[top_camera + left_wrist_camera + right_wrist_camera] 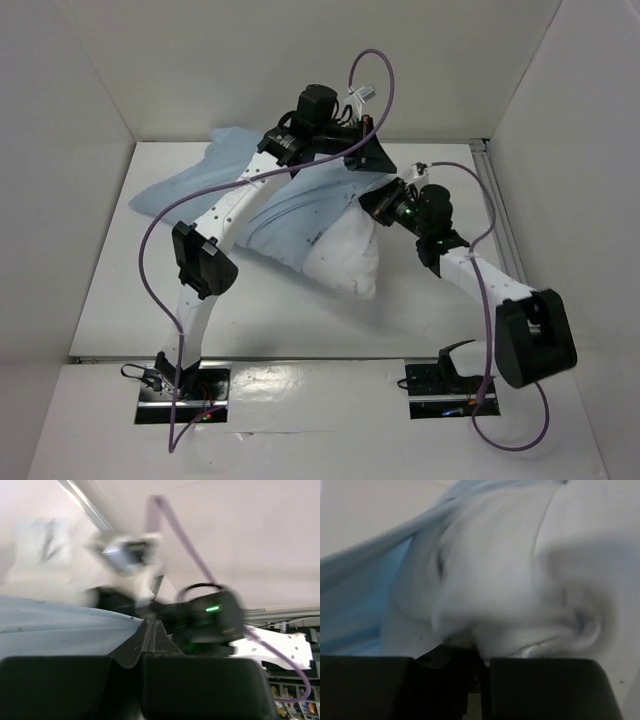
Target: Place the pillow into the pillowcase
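The pillow lies long axis far-left into the pillowcase — right gripper, nearer, clamps it; left gripper pinches the blue rim.

You'll find the pillowcase pale blue, upper left of the top view. At centre, the pillow is white. White counter. On left arm and right arm: white links, black joints. Lilac cable; green lamp.
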`<move>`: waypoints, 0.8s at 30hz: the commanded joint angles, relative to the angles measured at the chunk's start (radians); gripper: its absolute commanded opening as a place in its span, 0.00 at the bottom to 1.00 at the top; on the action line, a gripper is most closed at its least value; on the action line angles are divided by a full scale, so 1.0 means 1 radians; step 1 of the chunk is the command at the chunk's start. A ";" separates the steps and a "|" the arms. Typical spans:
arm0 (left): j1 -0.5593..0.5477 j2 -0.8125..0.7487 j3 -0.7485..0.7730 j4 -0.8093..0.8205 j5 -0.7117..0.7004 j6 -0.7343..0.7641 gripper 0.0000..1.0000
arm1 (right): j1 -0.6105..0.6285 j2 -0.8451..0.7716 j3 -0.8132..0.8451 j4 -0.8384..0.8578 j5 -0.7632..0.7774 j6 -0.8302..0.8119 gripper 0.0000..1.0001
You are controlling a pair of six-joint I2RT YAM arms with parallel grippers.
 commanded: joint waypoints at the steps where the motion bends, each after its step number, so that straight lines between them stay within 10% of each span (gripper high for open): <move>1: -0.145 -0.019 0.048 0.260 0.181 -0.122 0.00 | 0.097 0.175 -0.019 0.300 0.003 0.104 0.00; 9: -0.129 -0.113 -0.168 0.224 0.163 -0.066 0.04 | 0.079 0.190 -0.108 0.390 0.068 0.207 0.00; 12: -0.084 -0.148 -0.199 0.055 0.111 0.055 0.50 | 0.079 0.169 -0.153 0.379 0.099 0.221 0.00; 14: -0.061 -0.177 -0.175 -0.142 0.000 0.189 0.60 | 0.059 0.169 -0.130 0.320 0.061 0.198 0.03; 17: -0.050 -0.316 -0.242 -0.317 -0.326 0.350 0.65 | 0.059 0.126 -0.096 0.107 0.032 0.077 0.35; 19: -0.050 -0.427 -0.378 -0.375 -0.679 0.366 0.52 | 0.059 0.083 -0.072 -0.014 0.067 0.005 0.75; 21: -0.050 -0.618 -0.669 -0.375 -0.846 0.311 0.41 | 0.048 0.013 -0.046 -0.197 0.094 -0.089 0.90; 24: -0.040 -0.859 -1.052 -0.294 -1.064 0.173 0.57 | 0.016 -0.090 -0.036 -0.385 0.156 -0.183 0.96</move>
